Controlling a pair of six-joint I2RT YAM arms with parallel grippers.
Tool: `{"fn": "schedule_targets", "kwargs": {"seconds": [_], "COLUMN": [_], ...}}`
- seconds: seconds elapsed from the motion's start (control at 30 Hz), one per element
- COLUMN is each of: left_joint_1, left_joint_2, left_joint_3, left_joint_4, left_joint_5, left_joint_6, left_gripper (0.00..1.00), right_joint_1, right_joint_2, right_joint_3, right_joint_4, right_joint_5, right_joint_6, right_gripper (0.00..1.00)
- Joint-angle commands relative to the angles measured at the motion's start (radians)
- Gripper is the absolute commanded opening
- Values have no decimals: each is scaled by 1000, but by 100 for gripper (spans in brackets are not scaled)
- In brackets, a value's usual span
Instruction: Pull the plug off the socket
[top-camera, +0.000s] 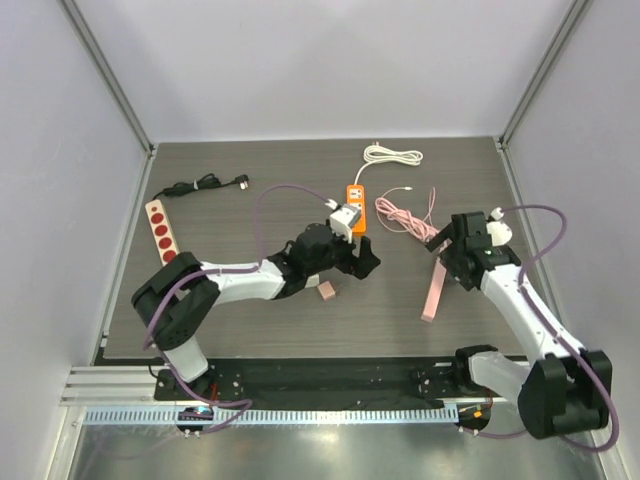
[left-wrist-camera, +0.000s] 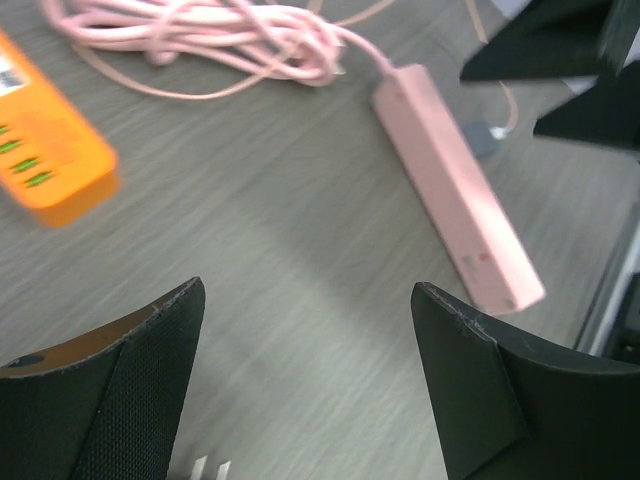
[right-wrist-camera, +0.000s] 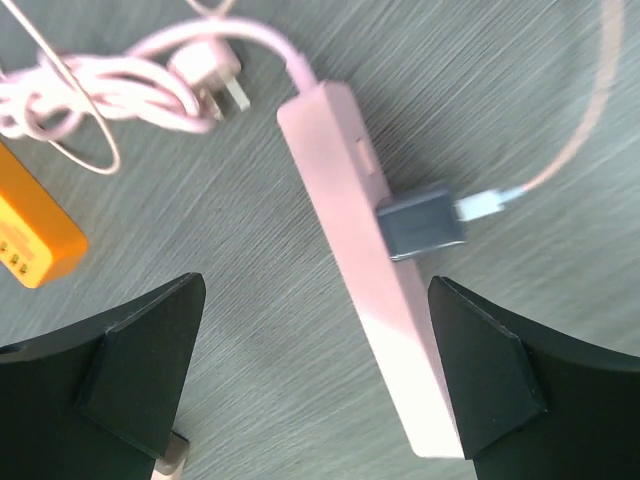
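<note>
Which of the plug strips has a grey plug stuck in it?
The pink strip, the one farthest right. A grey plug sits in its side. The orange strip and the red-dotted strip show no grey plug.

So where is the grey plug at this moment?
In the right wrist view the grey plug sits in the side of the pink power strip, right of centre, about halfway along the strip.
</note>
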Motion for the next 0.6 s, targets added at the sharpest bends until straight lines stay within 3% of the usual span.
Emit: {"fn": "schedule_targets", "kwargs": {"seconds": [0.0,0.13,0.3,0.47,0.57], "left_joint_1": [-90,-190,-319,-353,-353], "left_joint_2": [45,154,330,463,507], "left_joint_3": [74,213,396,598,629], "left_joint_4": [20,-30,-162,-323,-343], "left_joint_5": [-42,-80,-211,-258,-223], "left_joint_6": [46,39,67,49,38], "left_gripper": [85,87,89,88,86], "right_joint_1": [-45,-177,-217,-222,-222], "right_joint_2": [-115,-185,-161,-175,-175], "right_joint_3": [81,136,171,162,150], "right_joint_4": [-126,-177,-201,-203,-203], "right_joint_5": [99,14,-44,-36,-29], "right_joint_6": [-91,-154,-212,-245,-258], "right_gripper": [100,100,100,100,100]}}
